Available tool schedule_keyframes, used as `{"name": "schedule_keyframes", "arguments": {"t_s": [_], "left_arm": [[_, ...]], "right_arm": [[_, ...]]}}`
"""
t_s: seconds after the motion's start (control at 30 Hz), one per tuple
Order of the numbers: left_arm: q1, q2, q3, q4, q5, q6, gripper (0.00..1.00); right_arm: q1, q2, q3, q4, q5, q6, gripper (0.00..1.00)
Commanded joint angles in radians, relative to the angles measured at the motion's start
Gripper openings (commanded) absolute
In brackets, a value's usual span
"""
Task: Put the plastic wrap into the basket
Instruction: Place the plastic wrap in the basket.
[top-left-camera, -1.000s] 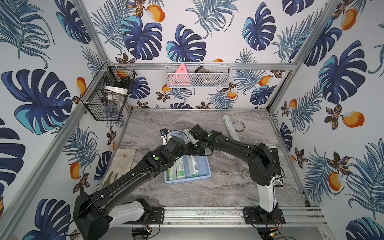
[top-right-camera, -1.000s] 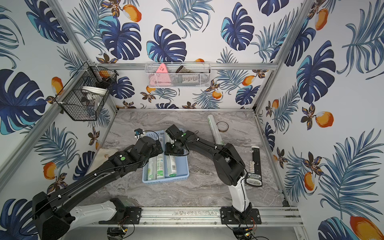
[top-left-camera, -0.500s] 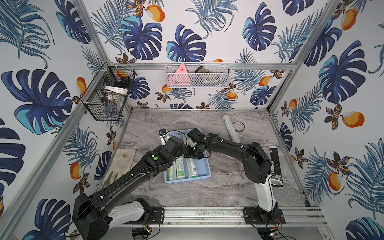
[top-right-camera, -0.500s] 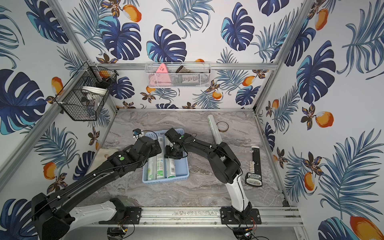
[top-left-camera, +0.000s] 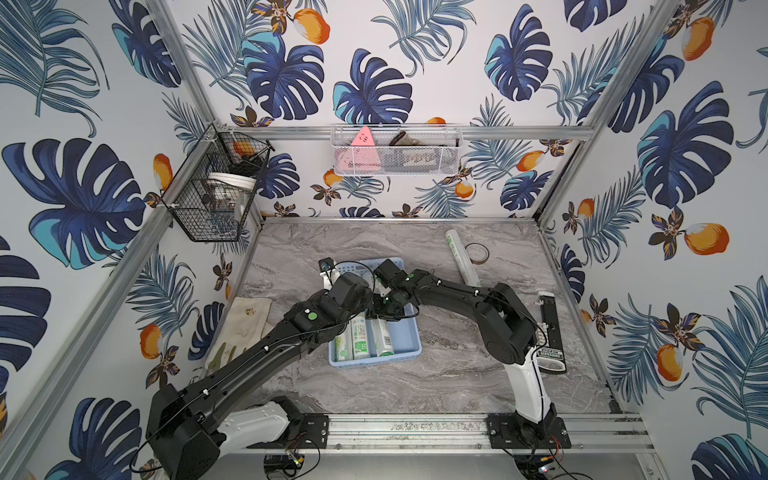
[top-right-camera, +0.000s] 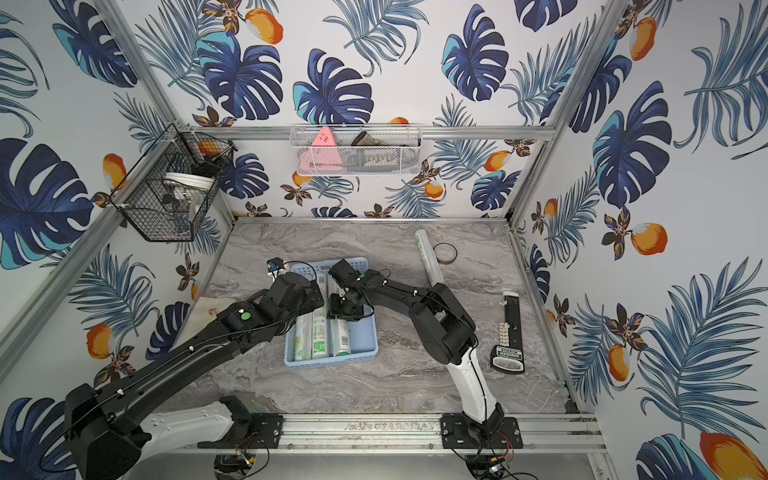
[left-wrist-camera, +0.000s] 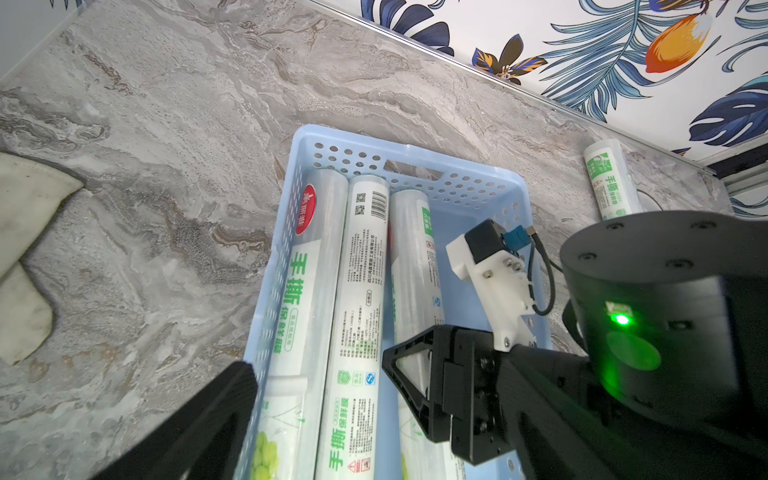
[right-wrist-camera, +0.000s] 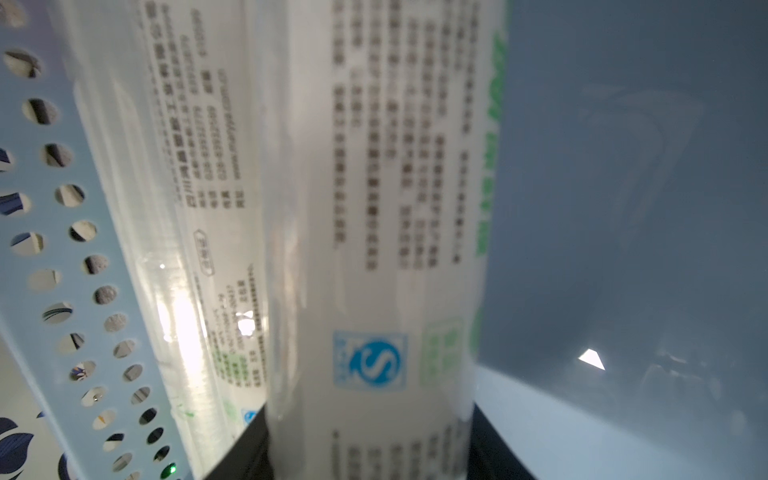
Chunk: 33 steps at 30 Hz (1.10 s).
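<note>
The light-blue basket (top-left-camera: 409, 345) (top-right-camera: 365, 336) (left-wrist-camera: 415, 153) sits mid-table with three plastic wrap rolls lying side by side in it. My right gripper (top-left-camera: 384, 309) (right-wrist-camera: 370, 449) is down inside the basket, shut on the rightmost roll (top-left-camera: 383, 340) (left-wrist-camera: 411, 266) (right-wrist-camera: 386, 208). The other two rolls (top-left-camera: 351, 343) (left-wrist-camera: 328, 291) lie to its left. My left gripper (top-left-camera: 353, 316) hangs open above those two rolls. One of its fingers (left-wrist-camera: 208, 415) is over the basket's left rim, and it holds nothing. Another roll (top-left-camera: 461, 259) (left-wrist-camera: 609, 183) lies on the table at the back right.
A brown tape ring (top-left-camera: 477, 253) lies beside the loose roll. A black flat tool (top-left-camera: 548, 332) lies along the right edge. A stained cloth (top-left-camera: 245, 320) is at the left edge. A black wire basket (top-left-camera: 216, 187) and a white mesh basket (top-left-camera: 395, 151) hang on the walls.
My right gripper has moved down and toward the front with its roll, which now lies in the basket beside the other two. The left arm has hardly moved.
</note>
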Motion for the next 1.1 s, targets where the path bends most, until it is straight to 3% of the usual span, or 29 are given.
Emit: {"name": "schedule_keyframes", "arguments": {"t_s": [0.0, 0.5, 1.07], "left_arm": [[0.002, 0.0, 0.0, 0.009, 0.0, -0.016, 0.99], [0.007, 0.009, 0.001, 0.015, 0.013, -0.013, 0.99], [0.007, 0.026, 0.015, 0.024, 0.043, -0.003, 0.99]], "right_arm": [[0.001, 0.003, 0.021, 0.025, 0.019, 0.009, 0.44], [0.002, -0.007, 0.005, 0.034, -0.007, 0.034, 0.59], [0.001, -0.093, -0.04, 0.043, 0.019, 0.028, 0.62]]}}
